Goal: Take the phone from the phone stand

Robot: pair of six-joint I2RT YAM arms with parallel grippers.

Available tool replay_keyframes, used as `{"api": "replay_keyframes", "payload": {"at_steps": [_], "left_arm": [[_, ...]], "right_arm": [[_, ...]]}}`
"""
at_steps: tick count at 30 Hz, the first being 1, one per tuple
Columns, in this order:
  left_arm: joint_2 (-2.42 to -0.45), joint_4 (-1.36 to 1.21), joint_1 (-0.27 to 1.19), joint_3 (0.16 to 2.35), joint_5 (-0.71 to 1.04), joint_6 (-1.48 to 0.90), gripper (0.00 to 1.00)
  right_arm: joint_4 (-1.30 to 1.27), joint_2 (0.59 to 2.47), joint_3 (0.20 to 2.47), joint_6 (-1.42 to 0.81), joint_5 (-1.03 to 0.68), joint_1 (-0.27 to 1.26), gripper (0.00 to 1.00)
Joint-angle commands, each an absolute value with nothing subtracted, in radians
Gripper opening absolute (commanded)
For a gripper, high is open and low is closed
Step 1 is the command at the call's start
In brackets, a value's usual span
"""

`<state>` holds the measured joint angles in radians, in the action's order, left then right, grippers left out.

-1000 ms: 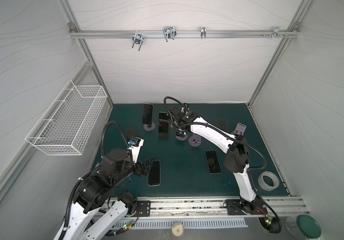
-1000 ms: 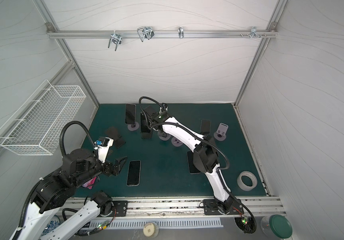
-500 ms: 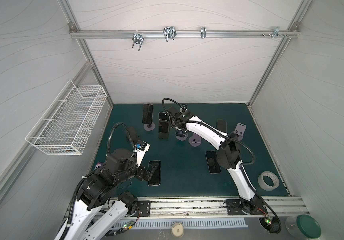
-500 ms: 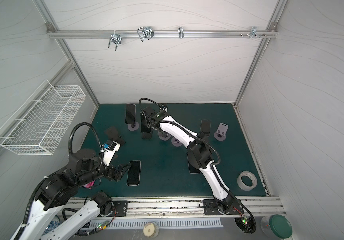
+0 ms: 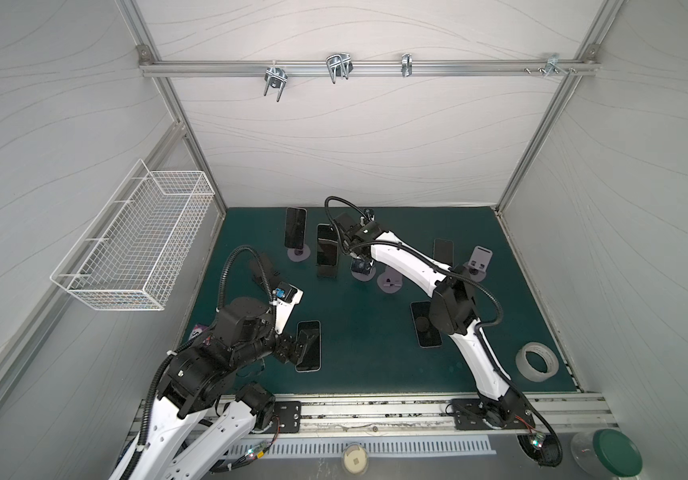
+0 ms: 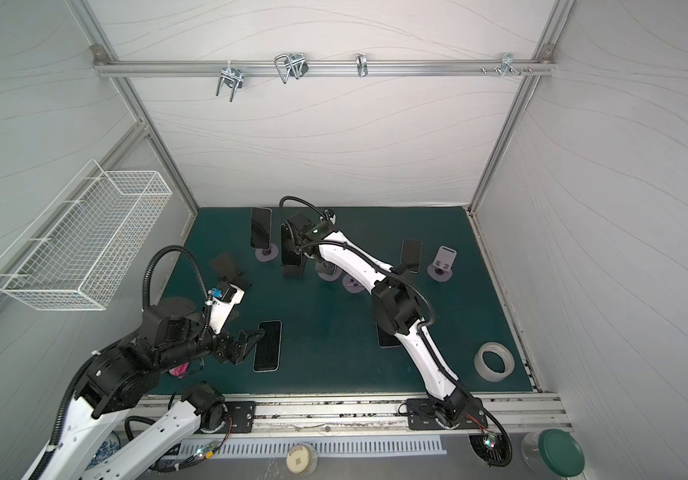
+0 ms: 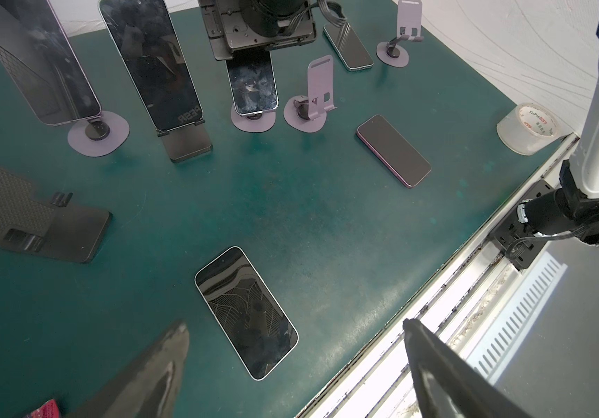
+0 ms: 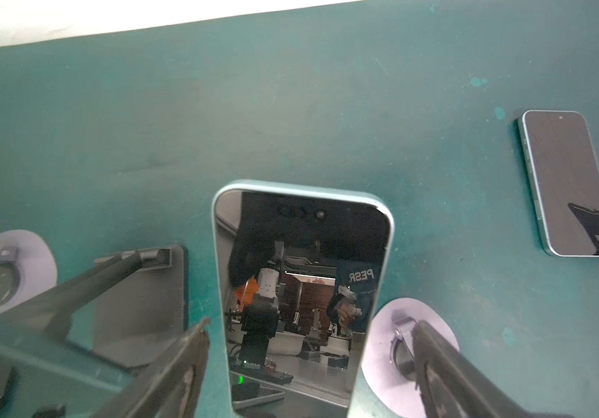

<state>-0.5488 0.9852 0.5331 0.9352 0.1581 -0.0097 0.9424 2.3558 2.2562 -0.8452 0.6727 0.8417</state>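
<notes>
Straddling the phone, the right hand stands open; the phone leans on its lilac phone stand, upper middle of a top view; left hand open over another phone lying flat

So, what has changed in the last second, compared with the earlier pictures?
The right arm swung its elbow left in both top views; the right gripper stayed around the phone on its stand, jaws open, not gripping. The left gripper, open, drifted slightly toward the front rail beside the flat phone. Nothing was taken or released. The phones, stands and tape roll did not move.
</notes>
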Motion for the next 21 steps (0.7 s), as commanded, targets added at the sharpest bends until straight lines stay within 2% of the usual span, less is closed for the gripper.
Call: {"api": "replay_keyframes", "payload": {"at_steps": [1,21], "left_arm": [[-0.546,0.95,0.536,0.933,0.174,0.014,0.94],[-0.542,0.934,0.537,0.919,0.177,0.052,0.95]], "right_arm": [[0.94,2.384,2.296,-0.863,0.686,0.835,0.9],[0.938,2.449,2.358,-0.899,0.687,0.808,0.94]]}}
